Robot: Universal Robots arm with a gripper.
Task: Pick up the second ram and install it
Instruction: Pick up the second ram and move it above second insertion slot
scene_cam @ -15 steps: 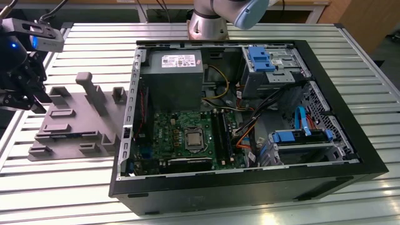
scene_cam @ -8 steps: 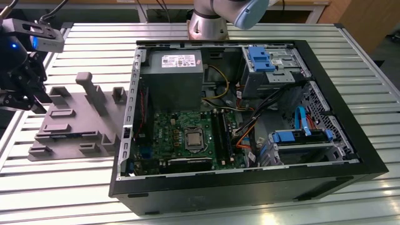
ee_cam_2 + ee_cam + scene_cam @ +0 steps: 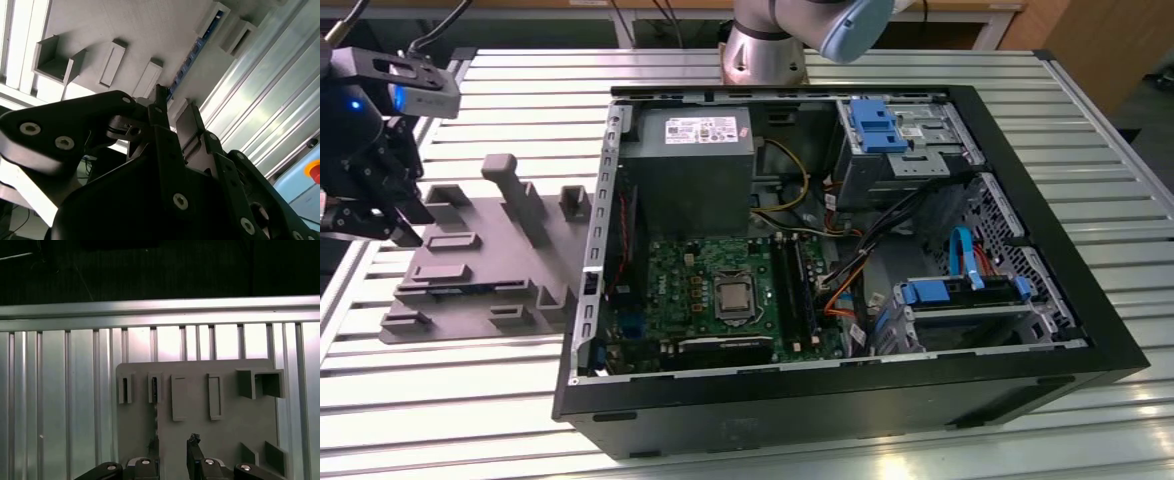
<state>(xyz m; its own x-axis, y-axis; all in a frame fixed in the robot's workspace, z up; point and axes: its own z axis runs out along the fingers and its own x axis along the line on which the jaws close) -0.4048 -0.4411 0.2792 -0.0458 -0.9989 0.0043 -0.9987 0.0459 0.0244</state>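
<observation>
**Student:** Reading from the exterior view's left, what comes first?

**Instructor:** The gripper (image 3: 403, 228). It hangs over the edge of the grey fixture (image 3: 480, 255) that lies on the exterior view's left. Its fingers (image 3: 194, 450) point down at the fixture and stand apart, clamped on nothing. Bare fixture shows through the gap between them in the first wrist view.

**Student:** And where is the second ram?

**Instructor:** In the fixture. In the second wrist view the second ram (image 3: 192, 55) appears as a thin bluish-dark strip standing on its long edge. Its far end sits in one of the fixture's upright holders, and its near end runs toward the fingertips. Whether that near end already lies between the fingers cannot be told, and no contact shows. The pick is judged not yet made.

**Student:** Why is it stored on edge?

**Instructor:** Probably so that both flat faces are open to a two-finger grip. The holders keep the stick from tipping. The fingers are likely held apart so that they can pass on either side of it.

**Student:** What lies on the fixture's other side?

**Instructor:** The open computer case (image 3: 854, 410), just beside the fixture on the exterior view's right. Both rest on the slatted table (image 3: 520, 400). The case lies on its side, so the motherboard (image 3: 707, 290) faces upward. The memory slots (image 3: 795, 290) are well apart from the fixture. This layout probably lets the arm reach the slots from above.
</observation>
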